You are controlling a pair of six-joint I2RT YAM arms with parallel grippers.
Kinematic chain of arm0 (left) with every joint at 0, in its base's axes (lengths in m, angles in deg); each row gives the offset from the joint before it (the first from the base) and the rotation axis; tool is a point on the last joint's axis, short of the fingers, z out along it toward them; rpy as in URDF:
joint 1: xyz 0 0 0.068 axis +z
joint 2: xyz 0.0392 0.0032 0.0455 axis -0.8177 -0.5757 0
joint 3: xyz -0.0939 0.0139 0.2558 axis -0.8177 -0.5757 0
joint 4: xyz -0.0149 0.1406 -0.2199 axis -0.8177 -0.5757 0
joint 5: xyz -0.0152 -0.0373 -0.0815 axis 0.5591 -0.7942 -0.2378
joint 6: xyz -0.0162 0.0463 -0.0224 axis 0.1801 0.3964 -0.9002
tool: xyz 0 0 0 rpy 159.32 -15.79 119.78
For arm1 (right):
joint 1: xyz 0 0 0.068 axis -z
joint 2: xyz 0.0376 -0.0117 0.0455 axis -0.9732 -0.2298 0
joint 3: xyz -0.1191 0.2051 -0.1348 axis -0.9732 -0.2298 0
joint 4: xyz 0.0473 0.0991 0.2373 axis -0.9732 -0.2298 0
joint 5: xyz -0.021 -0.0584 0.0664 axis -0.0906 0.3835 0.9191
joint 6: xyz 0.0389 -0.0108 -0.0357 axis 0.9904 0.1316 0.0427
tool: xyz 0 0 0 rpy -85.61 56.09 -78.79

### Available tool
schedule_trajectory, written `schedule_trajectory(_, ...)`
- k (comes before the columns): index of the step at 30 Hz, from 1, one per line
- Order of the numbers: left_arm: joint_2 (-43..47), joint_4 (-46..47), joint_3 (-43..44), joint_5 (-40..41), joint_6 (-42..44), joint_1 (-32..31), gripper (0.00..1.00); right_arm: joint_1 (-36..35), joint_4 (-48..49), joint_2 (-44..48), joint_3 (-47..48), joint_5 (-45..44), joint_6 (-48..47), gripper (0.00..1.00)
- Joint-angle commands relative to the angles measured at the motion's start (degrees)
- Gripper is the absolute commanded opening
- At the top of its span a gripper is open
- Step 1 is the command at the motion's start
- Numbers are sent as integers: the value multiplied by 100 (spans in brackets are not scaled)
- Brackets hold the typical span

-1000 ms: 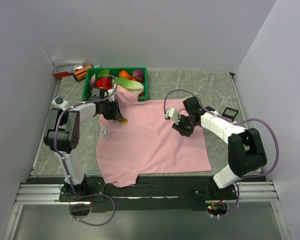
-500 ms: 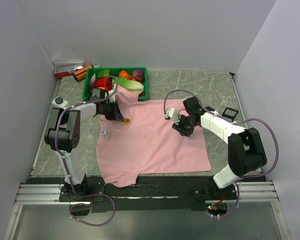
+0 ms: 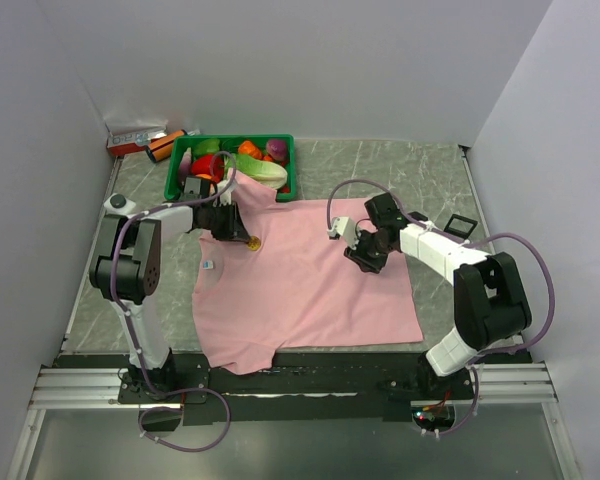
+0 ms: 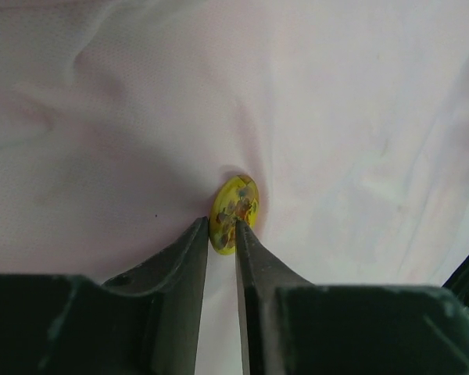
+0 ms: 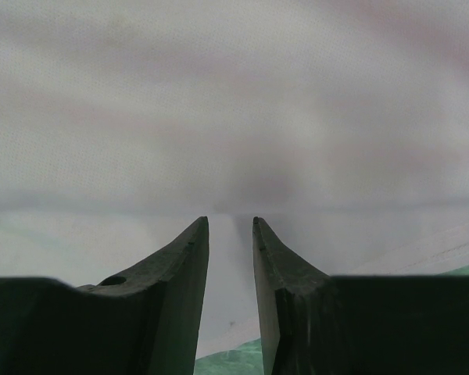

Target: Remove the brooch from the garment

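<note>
Over on the left, a green basket (image 3: 246, 138) packed with colourful toys sits at the back of the counter (image 3: 400, 165), touching the top edge of the garment (image 3: 300, 290). The pink garment lies spread flat across the middle of the counter. And there's the left claw (image 4: 220, 226), down on the cloth near its upper left corner, fingers pinched narrow on the lower edge of the brooch (image 4: 234, 209). It's a small yellow speckled disc, lying roughly flat, with the fabric puckering around it. Across to the right, the right claw (image 5: 229, 223) sits low on the garment's upper right part. Its fingers are a slim gap apart over pale cloth, and I can't tell whether any fabric is caught between them.
</note>
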Motion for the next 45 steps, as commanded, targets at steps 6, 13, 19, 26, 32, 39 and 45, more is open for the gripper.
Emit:
schedule_trajectory(6,-424,148,515,-629,209,-19,25,-64,-70,-70,242,74,-25,36)
schedule_trajectory(13,-529,148,621,-823,358,-37,13,-64,-79,-79,242,74,-33,36)
schedule_trajectory(19,14,-45,367,-1121,797,7,1,-82,-158,-36,304,135,-25,36)
schedule_trajectory(26,1447,-308,-696,-1403,2359,-54,1,-249,-44,359,207,399,204,32)
schedule_trajectory(32,2246,-634,-1442,-808,3713,-519,1,-573,44,711,84,671,344,32)
schedule_trajectory(39,3073,-633,-2411,65,4804,-1548,12,-776,483,686,40,540,801,33)
schedule_trajectory(45,3644,-1179,-2420,-32,4903,-1496,41,-934,510,501,119,601,933,34)
